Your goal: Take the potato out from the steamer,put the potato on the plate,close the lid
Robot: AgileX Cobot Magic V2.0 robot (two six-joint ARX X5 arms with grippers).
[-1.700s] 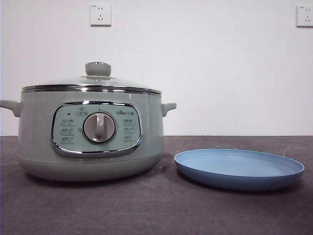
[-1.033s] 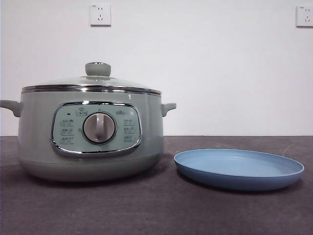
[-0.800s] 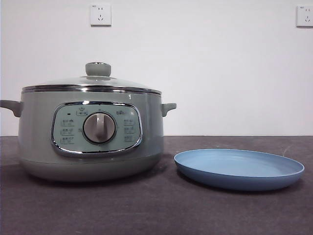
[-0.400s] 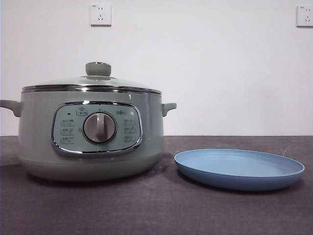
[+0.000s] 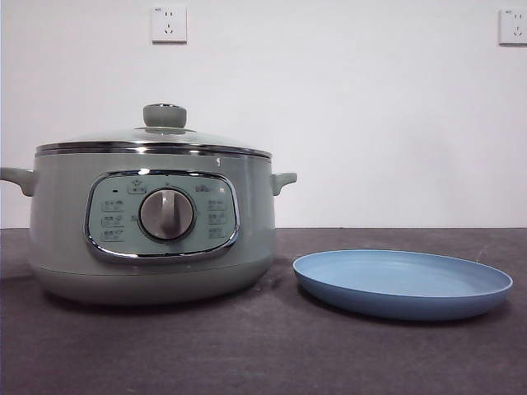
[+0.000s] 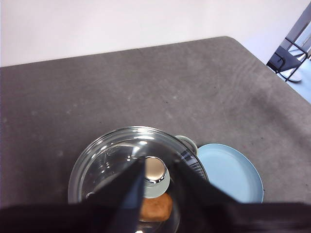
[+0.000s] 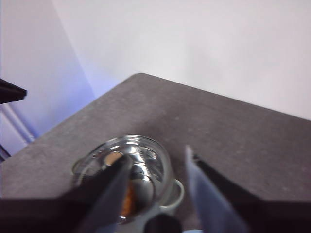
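The sage-green steamer (image 5: 58, 230) stands at the table's left with its glass lid (image 5: 107, 138) on and the knob (image 5: 165, 115) upright. Through the glass lid (image 6: 104, 162) the orange-brown potato (image 6: 156, 208) shows inside the pot; it also shows in the right wrist view as the potato (image 7: 129, 204). The light-blue plate (image 5: 403, 284) lies to the right of the pot, bare. My left gripper (image 6: 158, 162) hangs open high above the lid knob (image 6: 155, 170). My right gripper (image 7: 159, 154) is open too, high over the steamer (image 7: 146, 170). Neither arm shows in the front view.
Dark grey table (image 5: 272, 354) runs along a white wall with two sockets (image 5: 169, 25). The table's far edge and rounded corner (image 6: 228, 41) show in the left wrist view, with a black frame (image 6: 291, 58) beyond it.
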